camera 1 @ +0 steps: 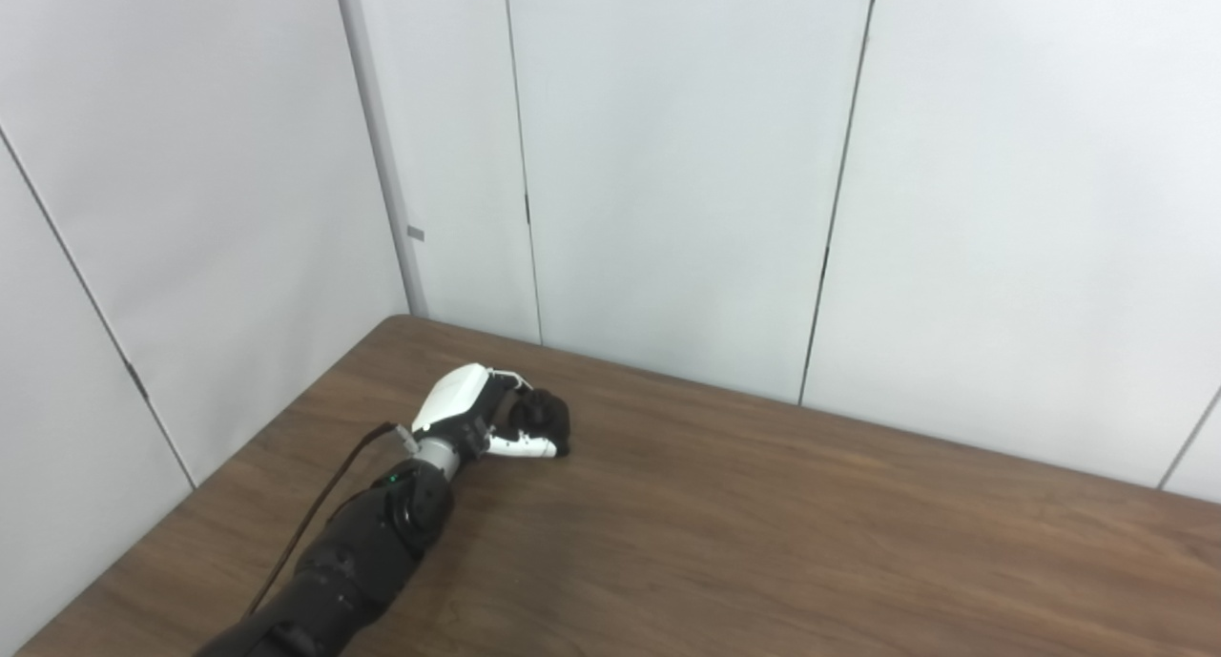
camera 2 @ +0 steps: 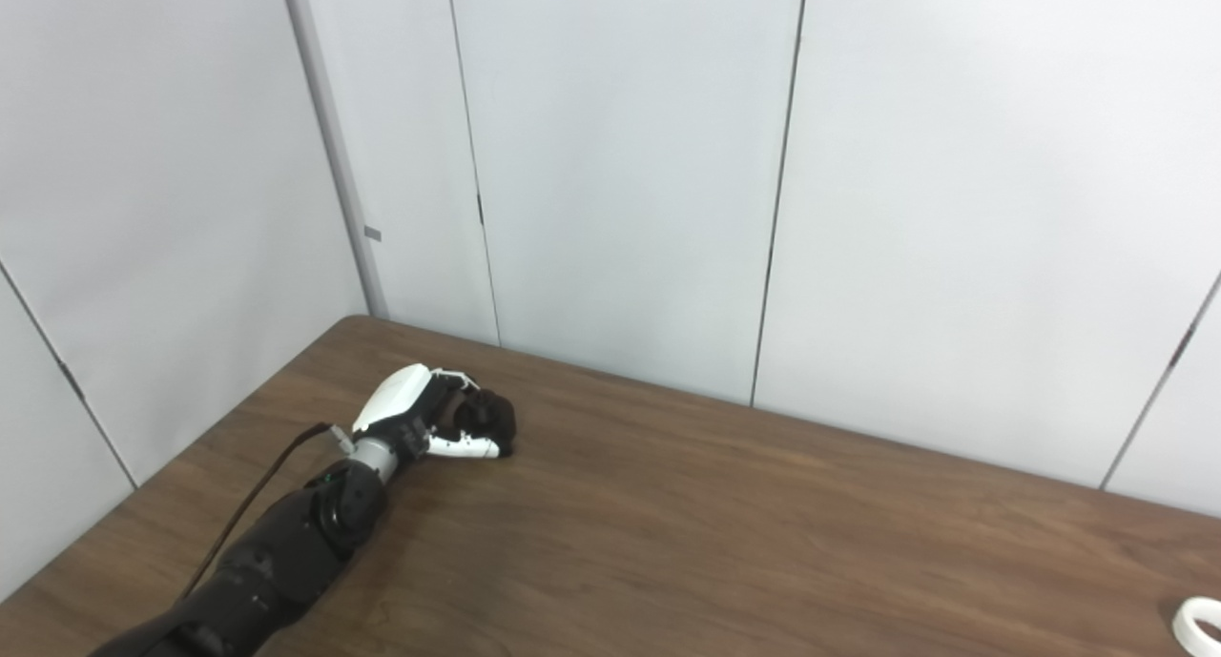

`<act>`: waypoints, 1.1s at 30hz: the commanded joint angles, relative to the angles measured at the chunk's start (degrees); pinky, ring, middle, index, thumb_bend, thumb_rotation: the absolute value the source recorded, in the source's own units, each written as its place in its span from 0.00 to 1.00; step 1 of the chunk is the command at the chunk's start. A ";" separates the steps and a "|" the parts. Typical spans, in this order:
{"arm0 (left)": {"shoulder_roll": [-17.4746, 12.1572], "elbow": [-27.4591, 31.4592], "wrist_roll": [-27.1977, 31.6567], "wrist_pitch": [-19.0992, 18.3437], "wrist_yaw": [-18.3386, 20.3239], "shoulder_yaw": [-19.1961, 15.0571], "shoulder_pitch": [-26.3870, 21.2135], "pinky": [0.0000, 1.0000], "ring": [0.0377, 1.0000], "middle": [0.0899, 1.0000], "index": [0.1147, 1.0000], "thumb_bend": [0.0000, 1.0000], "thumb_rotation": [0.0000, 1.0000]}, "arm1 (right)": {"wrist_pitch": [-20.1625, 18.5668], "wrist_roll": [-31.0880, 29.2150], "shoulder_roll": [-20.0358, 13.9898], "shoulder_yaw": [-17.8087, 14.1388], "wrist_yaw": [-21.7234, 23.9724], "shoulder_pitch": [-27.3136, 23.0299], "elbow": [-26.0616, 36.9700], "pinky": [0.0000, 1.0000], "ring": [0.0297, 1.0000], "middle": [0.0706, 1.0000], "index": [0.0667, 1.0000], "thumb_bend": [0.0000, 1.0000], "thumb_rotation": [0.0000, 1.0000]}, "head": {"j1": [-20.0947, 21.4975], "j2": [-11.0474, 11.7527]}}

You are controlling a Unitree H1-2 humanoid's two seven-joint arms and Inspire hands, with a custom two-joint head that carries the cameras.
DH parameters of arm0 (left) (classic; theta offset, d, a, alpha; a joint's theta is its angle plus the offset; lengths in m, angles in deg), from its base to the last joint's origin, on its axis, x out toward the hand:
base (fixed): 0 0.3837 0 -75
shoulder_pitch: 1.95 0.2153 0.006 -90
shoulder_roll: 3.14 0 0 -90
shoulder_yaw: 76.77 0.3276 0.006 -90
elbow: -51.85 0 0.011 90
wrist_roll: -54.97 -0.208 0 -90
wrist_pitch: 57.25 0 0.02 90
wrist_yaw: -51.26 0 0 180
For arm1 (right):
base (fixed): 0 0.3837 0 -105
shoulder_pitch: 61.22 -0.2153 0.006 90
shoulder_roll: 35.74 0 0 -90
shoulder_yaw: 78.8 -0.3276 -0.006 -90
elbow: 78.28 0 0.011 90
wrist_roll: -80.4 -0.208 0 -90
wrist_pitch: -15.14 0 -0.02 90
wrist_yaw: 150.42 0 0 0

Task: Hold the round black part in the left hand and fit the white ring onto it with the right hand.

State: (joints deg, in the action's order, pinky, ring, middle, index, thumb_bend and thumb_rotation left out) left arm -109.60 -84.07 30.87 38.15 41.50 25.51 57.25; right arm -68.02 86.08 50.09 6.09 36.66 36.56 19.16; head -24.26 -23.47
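One left hand (camera 1: pixel 482 414) curls around black part (camera 1: pixel 544 417).

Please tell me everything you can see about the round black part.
The round black part is a small, dark, matte object with a rounded outline; its material and details are too small to tell. It is near the far left corner of the brown wooden table, low at the surface. The left robot hand is closed around it, white fingers curling beneath its near side. Nothing else touches it.
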 commanded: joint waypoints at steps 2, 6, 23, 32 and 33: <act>2.18 -1.79 -0.37 0.48 4.75 2.39 1.55 1.00 0.95 0.84 0.41 0.52 0.05 | -0.52 -0.07 -0.55 -0.06 0.20 0.16 0.65 0.90 1.00 1.00 1.00 0.63 0.80 | 0.05 -0.06; 2.27 -1.64 -0.58 0.46 4.94 2.78 1.52 1.00 0.95 0.84 0.41 0.52 0.05 | -0.64 -0.15 -0.47 -0.02 0.23 0.12 0.74 0.92 1.00 1.00 1.00 0.63 0.80 | 0.11 0.01; 2.51 10.02 -1.44 2.43 4.97 4.64 7.73 1.00 0.97 0.85 0.41 0.52 0.05 | -3.75 0.44 0.50 0.06 -0.06 1.70 6.05 0.92 1.00 1.00 1.00 0.56 0.75 | 10.07 -2.21; 4.29 26.72 -3.17 -4.50 5.88 5.90 14.69 1.00 0.99 0.86 0.41 0.52 0.05 | -4.94 0.03 -1.44 -3.00 -0.77 0.93 8.34 1.00 1.00 1.00 1.00 0.39 0.54 | 13.75 -2.01; 4.46 28.17 -3.15 -5.19 6.20 5.95 15.18 1.00 0.99 0.86 0.41 0.52 0.05 | -4.87 1.00 -1.77 -3.34 -1.14 0.33 8.00 0.99 1.00 1.00 1.00 0.42 0.53 | 14.88 -1.88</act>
State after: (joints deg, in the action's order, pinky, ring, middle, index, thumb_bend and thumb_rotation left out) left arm -106.48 -56.68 29.29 33.39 42.54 28.73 71.13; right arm -74.03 86.55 49.85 3.86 36.69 39.11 25.45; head -9.33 -25.31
